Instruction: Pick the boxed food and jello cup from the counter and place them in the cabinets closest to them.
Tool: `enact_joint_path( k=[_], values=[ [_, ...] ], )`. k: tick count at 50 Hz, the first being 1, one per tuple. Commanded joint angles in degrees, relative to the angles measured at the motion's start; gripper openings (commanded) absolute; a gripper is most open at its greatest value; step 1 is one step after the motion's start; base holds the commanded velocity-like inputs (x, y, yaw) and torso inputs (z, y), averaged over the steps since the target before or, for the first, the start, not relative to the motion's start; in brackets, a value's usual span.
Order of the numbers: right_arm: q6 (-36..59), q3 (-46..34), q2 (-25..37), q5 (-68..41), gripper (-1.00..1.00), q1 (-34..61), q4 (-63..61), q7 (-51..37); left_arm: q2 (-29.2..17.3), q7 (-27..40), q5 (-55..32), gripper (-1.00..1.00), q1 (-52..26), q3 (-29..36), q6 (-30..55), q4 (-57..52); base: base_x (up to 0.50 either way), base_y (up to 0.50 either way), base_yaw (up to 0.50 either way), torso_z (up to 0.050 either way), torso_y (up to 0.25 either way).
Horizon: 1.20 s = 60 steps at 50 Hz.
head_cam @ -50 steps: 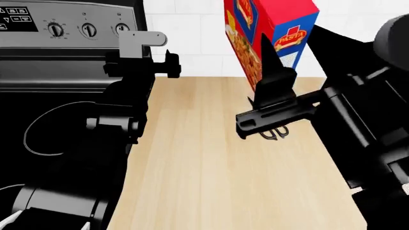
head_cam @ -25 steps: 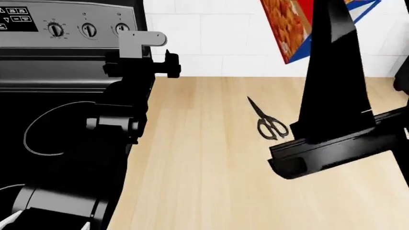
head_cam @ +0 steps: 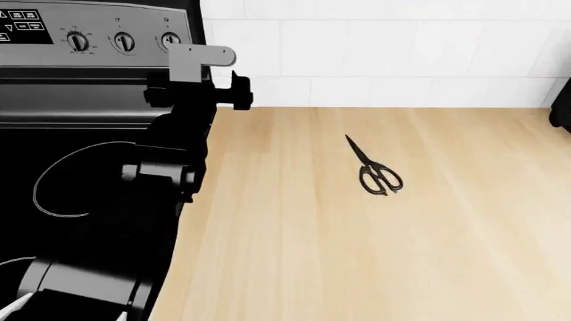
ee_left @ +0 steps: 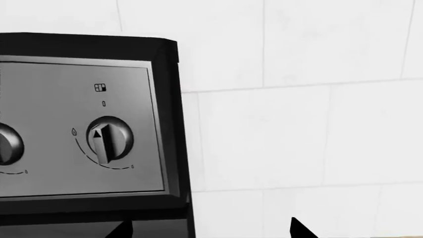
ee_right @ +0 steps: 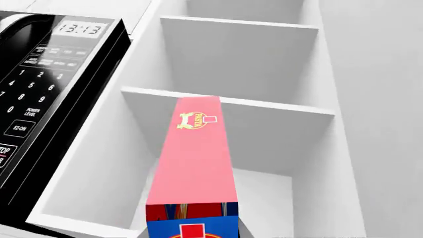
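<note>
Gone from the head view since a moment ago are the right arm and the boxed food, both lifted out of frame; the right wrist view now shows the box held up before the open white cabinet, its red top toward the shelves beside a black microwave. That tool itself is unseen, so I cannot tell its grip, though the raised box suggests it is carried. The worktop holds only black scissors. The left tool hangs by the stove panel, its state unclear. Judging progress: box nearly shelved; no jello cup in view, that half remains.
</note>
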<state>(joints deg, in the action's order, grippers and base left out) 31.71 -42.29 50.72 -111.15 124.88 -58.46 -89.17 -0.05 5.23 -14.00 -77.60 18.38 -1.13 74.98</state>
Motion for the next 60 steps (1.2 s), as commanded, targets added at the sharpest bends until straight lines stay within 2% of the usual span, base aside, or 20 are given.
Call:
enact_joint_path(
  k=[1, 5, 12, 30, 37, 46, 59, 60],
  values=[
    [-8.76, -16.69, 1.23, 16.69, -1.0, 4.32, 15.43, 8.79, 0.0, 0.73, -0.17, 1.0, 0.02, 1.14, 0.02, 0.0, 0.0, 0.0, 0.0, 0.0, 0.0],
    [-8.08, -17.67, -0.51, 19.02, -1.0, 3.11, 22.44, 12.4, 0.0, 0.84, -0.24, 1.0, 0.03, 1.3, 0.01, 0.0, 0.0, 0.0, 0.0, 0.0, 0.0],
    [-7.3, -19.22, -4.37, 16.96, -1.0, 1.29, 32.37, 17.71, 0.01, 1.55, -0.44, 1.0, 0.07, 2.08, 0.03, 0.0, 0.0, 0.0, 0.0, 0.0, 0.0],
    [2.83, -22.66, -17.76, 18.55, -1.0, 8.44, 63.49, 35.02, 0.01, 2.38, -0.73, 1.0, 0.1, 3.74, -0.47, 0.0, 0.0, 0.0, 0.0, 0.0, 0.0],
    [5.92, -23.96, -20.84, 17.95, -1.0, 6.1, 72.29, 39.64, 0.0, 2.58, -0.77, 1.0, 0.17, 4.04, -0.49, 0.0, 0.0, 0.0, 0.0, 0.0, 0.0],
    [5.7, -25.26, -21.45, 17.53, -1.0, 0.13, 79.38, 41.96, 0.01, 2.97, -0.96, 1.0, 0.14, 4.6, -0.42, 0.0, 0.0, 0.0, 0.0, 0.0, 0.0],
    [5.55, -25.98, -21.33, 17.57, -1.0, -3.58, 80.13, 42.56, 0.0, 3.14, -0.74, 1.0, 0.2, 4.83, -0.56, 0.0, 0.0, 0.0, 0.0, 0.0, 0.0],
    [5.63, -26.07, -21.37, 17.68, 1.0, -3.6, 80.03, 42.52, 0.0, 3.14, -0.74, 1.0, 0.21, 4.85, -0.58, 0.0, 0.01, 0.0, 0.0, 0.0, 0.0]
  ],
)
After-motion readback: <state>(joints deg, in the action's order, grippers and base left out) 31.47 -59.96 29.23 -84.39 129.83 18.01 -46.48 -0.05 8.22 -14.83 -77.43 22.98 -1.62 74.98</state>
